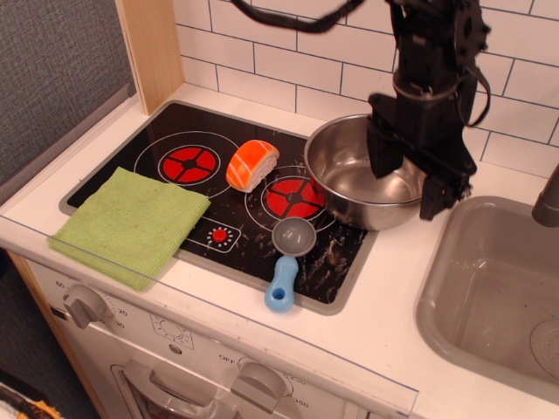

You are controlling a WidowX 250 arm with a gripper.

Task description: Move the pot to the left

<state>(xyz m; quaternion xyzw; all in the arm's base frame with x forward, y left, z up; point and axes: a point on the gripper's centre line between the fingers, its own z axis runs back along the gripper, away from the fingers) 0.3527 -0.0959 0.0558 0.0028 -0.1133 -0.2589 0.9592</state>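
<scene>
Pot sits at upper centre of frame, on the right edge of the stove surface, partly over the right burner. End effector hangs over the pot's right rim, fingers spread wide, one inside the bowl and one outside. Grey scoop lies just below the pot.
</scene>
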